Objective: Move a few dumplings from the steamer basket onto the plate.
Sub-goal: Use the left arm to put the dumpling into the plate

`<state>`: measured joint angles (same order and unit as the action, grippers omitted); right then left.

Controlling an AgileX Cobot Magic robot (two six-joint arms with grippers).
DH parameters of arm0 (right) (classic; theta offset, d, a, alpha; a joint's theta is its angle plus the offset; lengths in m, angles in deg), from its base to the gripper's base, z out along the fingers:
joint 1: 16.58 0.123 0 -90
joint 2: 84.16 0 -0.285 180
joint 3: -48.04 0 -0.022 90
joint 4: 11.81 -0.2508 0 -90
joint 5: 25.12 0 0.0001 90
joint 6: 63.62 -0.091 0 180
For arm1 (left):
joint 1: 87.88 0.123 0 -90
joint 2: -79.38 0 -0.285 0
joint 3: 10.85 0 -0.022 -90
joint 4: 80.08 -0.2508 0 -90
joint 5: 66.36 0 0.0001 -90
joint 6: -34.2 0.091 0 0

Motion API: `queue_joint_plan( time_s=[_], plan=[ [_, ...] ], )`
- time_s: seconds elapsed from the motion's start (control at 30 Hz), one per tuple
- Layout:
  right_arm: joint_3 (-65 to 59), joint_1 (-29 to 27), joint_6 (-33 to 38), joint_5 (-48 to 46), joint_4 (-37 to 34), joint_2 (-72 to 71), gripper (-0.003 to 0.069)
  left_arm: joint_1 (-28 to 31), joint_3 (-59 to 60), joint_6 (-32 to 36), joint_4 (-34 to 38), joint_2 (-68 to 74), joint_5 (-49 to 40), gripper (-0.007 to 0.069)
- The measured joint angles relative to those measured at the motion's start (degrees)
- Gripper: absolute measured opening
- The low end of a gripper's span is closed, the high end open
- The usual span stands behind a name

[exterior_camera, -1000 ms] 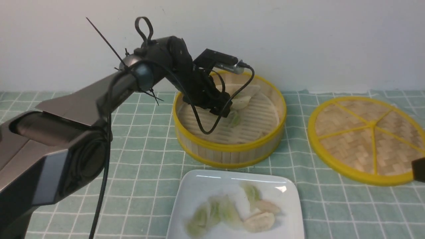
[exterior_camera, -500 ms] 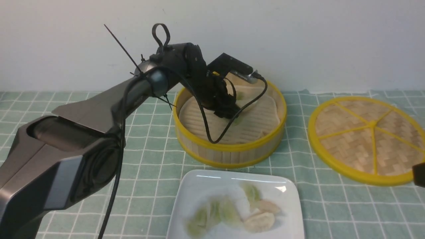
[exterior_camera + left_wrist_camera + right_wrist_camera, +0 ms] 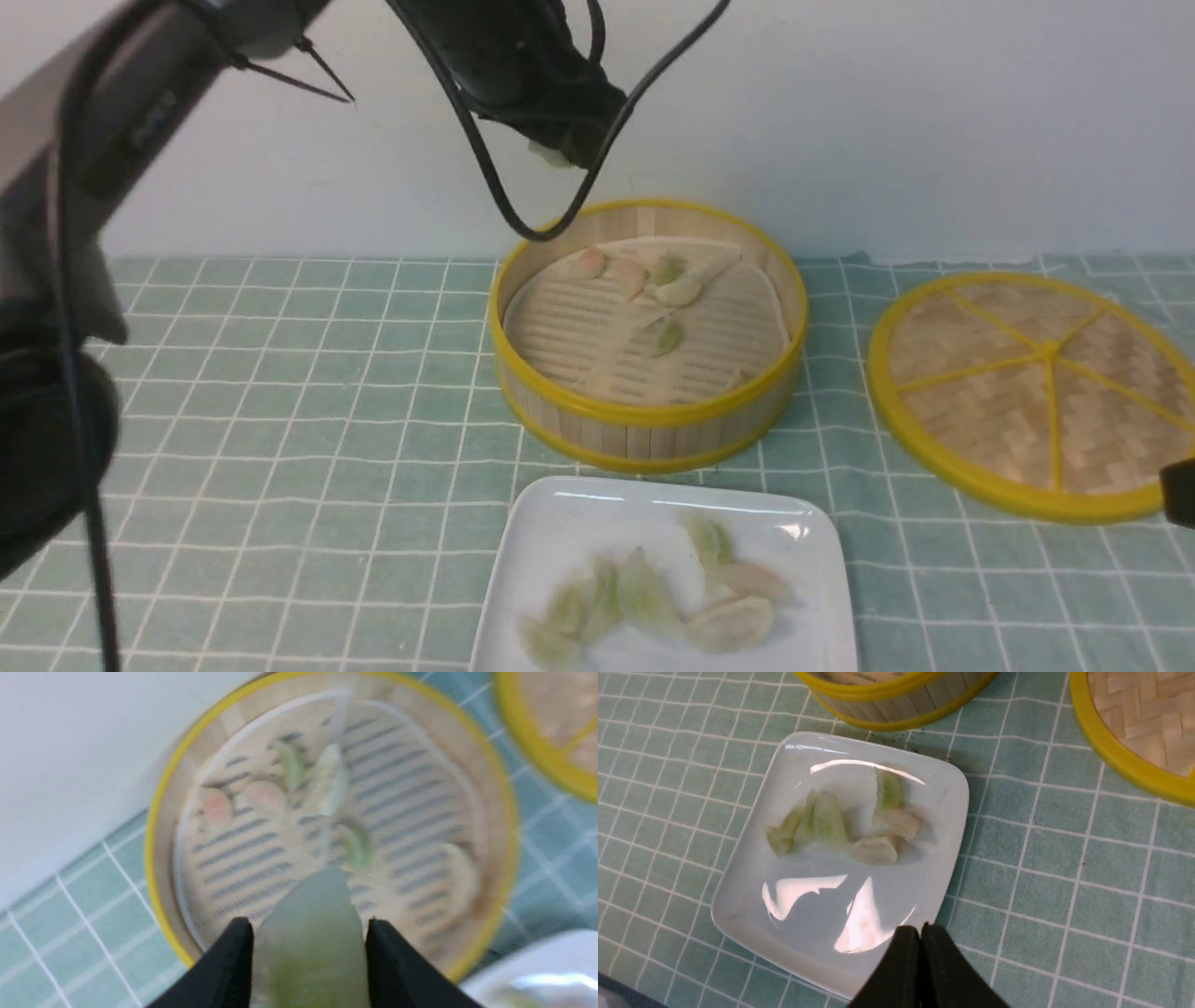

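Now the left gripper (image 3: 307, 929) is pinching a green dumpling (image 3: 312, 900) above the steamer basket (image 3: 644, 417), and carrying it to the plate (image 3: 558, 523) seems next.

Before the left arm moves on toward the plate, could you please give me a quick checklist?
1. Grip: left gripper shut on green dumpling: ok.
2. Height: green dumpling above steamer basket rim: ok.
3. Room: white plate has bare space on its basket side, beside plated dumplings: ok.
4. Other arm: right gripper shut, empty: ok.
5. Grip firmness: cannot tell; wrist view blurred.
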<state>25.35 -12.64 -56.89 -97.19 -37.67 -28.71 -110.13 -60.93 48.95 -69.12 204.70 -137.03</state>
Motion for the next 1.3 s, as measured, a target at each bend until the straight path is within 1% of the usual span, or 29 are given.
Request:
queue_joint_plan(
  time_s=[0.1,0.13,0.2,0.23,0.37,0.4,0.5,0.6,0.7,0.8,0.83,0.87,0.9,0.97,1.07,1.1,1.13,1.17,1.2,1.27,1.3],
  plan=[
    [0.0,0.0,0.95,0.0,0.0,0.0,-0.0015,-0.17,14.84,-0.88,1.02,-9.28,0.0,0.0269],
    [0.0,0.0,1.2,0.0,0.0,0.0,-0.0015,-0.19,17.13,-0.97,1.25,-10.47,0.0,0.0269],
    [0.0,0.0,1.86,0.0,0.0,0.0,-0.0015,-0.82,32.97,-1.21,3.18,-17.26,0.0,0.0269],
    [0.0,0.0,2.1,0.0,0.0,0.0,-0.0015,-1.31,38.21,-1.34,3.9,-18.87,-0.05,0.0269],
    [0.0,0.0,2.5,0.0,0.0,0.0,-0.0015,-4.18,52.41,-0.92,6.89,-21.38,0.85,0.0269],
    [0.0,0.0,2.5,0.05,0.0,0.0,-0.0015,-5.84,56.44,-0.38,7.93,-21.43,2.85,0.0269],
    [0.0,0.0,2.55,0.18,0.0,0.0,-0.0015,-10.17,62.64,1.65,9.13,-20.58,9.84,0.0269],
    [0.0,0.0,2.74,0.18,0.0,0.3,-0.0015,-13.76,64.55,2.05,9.08,-18.69,16.12,0.0269],
    [0.0,0.0,2.74,0.18,0.0,0.73,-0.0015,-15.91,64.59,2.05,9.02,-16.77,21.72,0.0269],
    [0.0,0.0,2.74,0.18,0.0,1.03,-0.0015,-16.73,64.59,2.05,9.13,-15.76,23.93,0.0276],
    [0.0,0.0,2.74,0.23,0.0,1.31,-0.0015,-17.18,64.59,2.05,9.13,-14.82,25.54,0.0305],
    [0.0,0.0,2.74,0.23,0.0,1.31,-0.0015,-17.24,64.59,2.05,9.13,-14.71,25.87,0.0317],
    [0.0,0.0,2.74,0.23,0.0,1.52,-0.0015,-17.31,64.59,2.05,9.2,-14.17,26.88,0.0377],
    [0.06,0.0,2.96,0.29,-0.05,2.1,-0.0015,-17.31,64.59,2.05,9.15,-14.0,27.45,0.0444],
    [1.24,0.0,4.8,0.29,-0.05,4.0,-0.0015,-16.88,63.22,1.16,8.71,-14.13,26.47,0.0501],
    [2.22,0.0,5.95,0.23,-0.12,5.14,-0.0015,-16.45,62.19,0.45,8.13,-14.5,25.1,0.0501],
    [3.76,0.19,7.3,0.23,-0.2,6.83,-0.0015,-15.54,60.75,-0.55,6.66,-15.5,23.19,0.0484],
    [5.62,0.72,8.28,0.23,-0.14,8.9,-0.0015,-14.63,59.55,-1.67,5.24,-16.64,21.7,0.0453],
    [5.95,0.82,8.41,0.23,-0.14,9.29,-0.0013,-14.41,59.1,-2.17,4.93,-16.92,21.11,0.0444],
    [9.91,2.92,9.12,0.23,0.19,14.26,-0.0013,-11.38,57.41,-4.74,1.16,-21.24,18.57,0.0293],
    [11.5,4.04,9.17,0.28,0.52,16.35,-0.0012,-10.46,57.28,-5.44,0.26,-22.66,17.92,0.0243]
  ],
)
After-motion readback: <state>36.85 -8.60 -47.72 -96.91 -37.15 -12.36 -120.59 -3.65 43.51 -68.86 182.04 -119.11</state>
